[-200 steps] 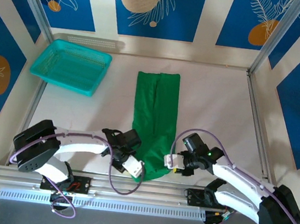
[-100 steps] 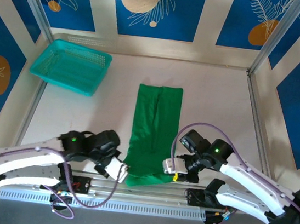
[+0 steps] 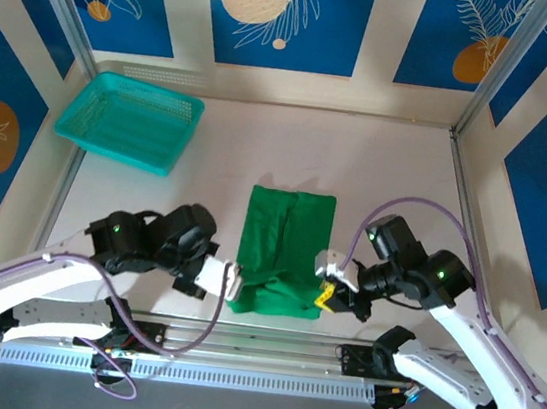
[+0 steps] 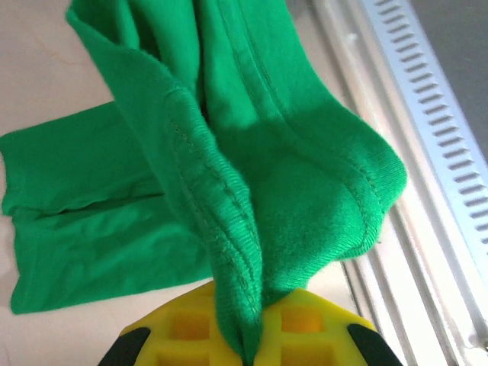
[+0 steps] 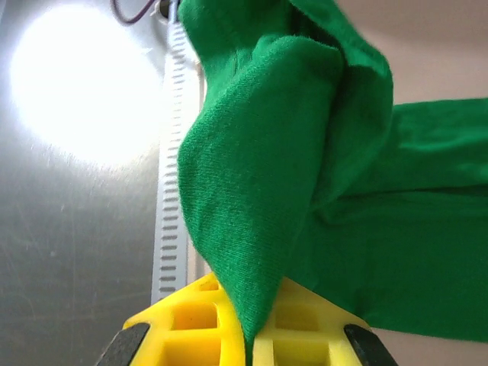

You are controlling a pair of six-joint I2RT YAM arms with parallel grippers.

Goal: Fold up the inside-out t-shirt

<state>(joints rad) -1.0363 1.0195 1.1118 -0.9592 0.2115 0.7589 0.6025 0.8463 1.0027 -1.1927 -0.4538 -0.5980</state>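
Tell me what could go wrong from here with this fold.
1. The left pincer and right pincer each pinch only a thin bunch of the t-shirt at its near end; it may slip out mid-fold.
2. The lifted cloth is bunched, so creases may get folded in.
3. The slotted rail lies close; a dropped corner could drape over it.

This is a robot test cell in a lab: a pale tabletop [image 3: 398,181] is boxed in by aluminium posts [image 3: 64,11] and printed blue leaf-pattern panels [image 3: 283,14]. At the tabletop's near edge a white left arm [image 3: 42,277] and right arm [image 3: 482,343] trailing looped cables are bolted by a slotted metal rail [image 3: 230,377]. A teal mesh basket [image 3: 128,123] sits at its far left corner.
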